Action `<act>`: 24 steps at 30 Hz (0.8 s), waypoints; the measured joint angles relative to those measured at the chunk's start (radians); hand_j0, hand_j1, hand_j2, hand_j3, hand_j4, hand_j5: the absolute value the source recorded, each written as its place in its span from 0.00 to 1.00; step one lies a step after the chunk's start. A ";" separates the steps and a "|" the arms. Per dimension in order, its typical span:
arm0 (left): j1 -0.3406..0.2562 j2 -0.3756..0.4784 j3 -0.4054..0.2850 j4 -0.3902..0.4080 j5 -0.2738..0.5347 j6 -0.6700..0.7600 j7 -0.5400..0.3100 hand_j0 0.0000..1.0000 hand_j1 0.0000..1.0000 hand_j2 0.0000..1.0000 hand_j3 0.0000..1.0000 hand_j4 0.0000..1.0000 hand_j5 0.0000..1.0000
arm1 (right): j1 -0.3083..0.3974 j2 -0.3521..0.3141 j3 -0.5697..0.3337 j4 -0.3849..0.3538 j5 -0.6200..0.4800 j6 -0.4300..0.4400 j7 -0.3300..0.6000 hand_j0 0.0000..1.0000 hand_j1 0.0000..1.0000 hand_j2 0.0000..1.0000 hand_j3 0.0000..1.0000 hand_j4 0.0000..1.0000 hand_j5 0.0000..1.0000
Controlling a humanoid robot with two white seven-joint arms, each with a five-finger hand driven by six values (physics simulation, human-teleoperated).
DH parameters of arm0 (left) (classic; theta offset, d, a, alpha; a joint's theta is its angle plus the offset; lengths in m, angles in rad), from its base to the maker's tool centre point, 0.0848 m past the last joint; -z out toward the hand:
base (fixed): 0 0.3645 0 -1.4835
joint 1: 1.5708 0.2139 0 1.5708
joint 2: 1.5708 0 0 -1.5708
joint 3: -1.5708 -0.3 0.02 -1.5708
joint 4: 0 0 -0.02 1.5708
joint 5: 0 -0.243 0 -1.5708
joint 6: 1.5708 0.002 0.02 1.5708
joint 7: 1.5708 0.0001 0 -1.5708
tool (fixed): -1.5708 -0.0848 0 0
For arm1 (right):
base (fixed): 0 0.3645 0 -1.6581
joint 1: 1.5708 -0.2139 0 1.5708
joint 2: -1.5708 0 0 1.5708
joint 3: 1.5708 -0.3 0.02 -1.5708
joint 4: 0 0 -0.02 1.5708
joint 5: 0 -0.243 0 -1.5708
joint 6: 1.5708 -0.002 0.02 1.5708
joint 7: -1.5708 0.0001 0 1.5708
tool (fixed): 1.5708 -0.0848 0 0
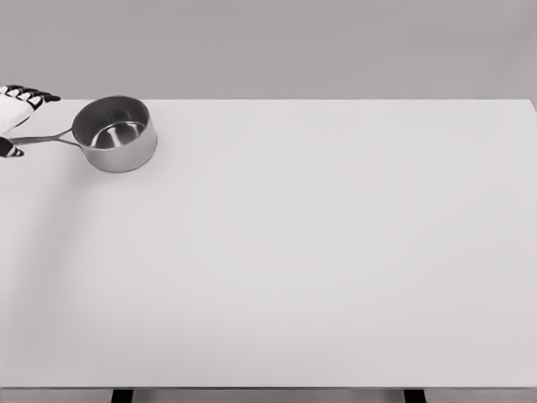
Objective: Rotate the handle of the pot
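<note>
Head view of the working surface. A steel pot (115, 134) is standing upright and empty at the far left of the white bench (336, 252), close to its rear edge. Its handle (42, 138) is running from the pot wall straight toward the left border of the picture, so the long axis of pot and handle is lying nearly parallel to the rear edge of the bench, tipped only slightly toward the viewer at the outer end.

The left hand (15, 117) is entering at that same border, cut off by the frame. Its dark-tipped fingers (33, 95) are reaching over the handle from above and behind, while another dark tip, probably the thumb, is showing just below the handle's outer end. The hand is thus bracketing the handle end, with the pot body lying to the right of the fingers. Whether the fingers are actually pressing on the handle or only flanking it cannot be told, since most of the hand is out of frame.

The right hand is not appearing anywhere in the view, so the left is clearly the nearer one. Any swing of the handle is likely to pivot about the pot body.
</note>
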 measured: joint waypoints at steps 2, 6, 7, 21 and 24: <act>-0.011 0.001 0.001 0.009 0.000 0.000 0.000 1.00 1.00 1.00 1.00 1.00 1.00 | 0.000 0.000 0.000 0.000 0.000 0.000 0.000 1.00 1.00 1.00 1.00 1.00 1.00; -0.015 0.001 0.001 0.025 -0.001 0.000 0.000 1.00 1.00 1.00 1.00 1.00 1.00 | 0.000 0.000 0.000 0.000 0.000 0.000 0.000 1.00 1.00 1.00 1.00 1.00 1.00; -0.015 0.001 0.001 0.028 -0.001 0.000 0.000 1.00 1.00 1.00 1.00 1.00 1.00 | 0.000 0.000 0.000 0.000 0.000 0.000 0.000 1.00 1.00 1.00 1.00 1.00 1.00; -0.034 -0.001 0.000 0.045 -0.004 0.000 0.001 1.00 1.00 1.00 1.00 1.00 1.00 | 0.000 0.000 0.000 0.000 0.000 0.000 0.000 1.00 1.00 1.00 1.00 1.00 1.00; -0.037 -0.001 0.000 0.066 -0.007 0.000 0.001 1.00 1.00 1.00 1.00 1.00 1.00 | 0.000 0.000 0.000 0.000 0.000 0.000 0.000 1.00 1.00 1.00 1.00 1.00 1.00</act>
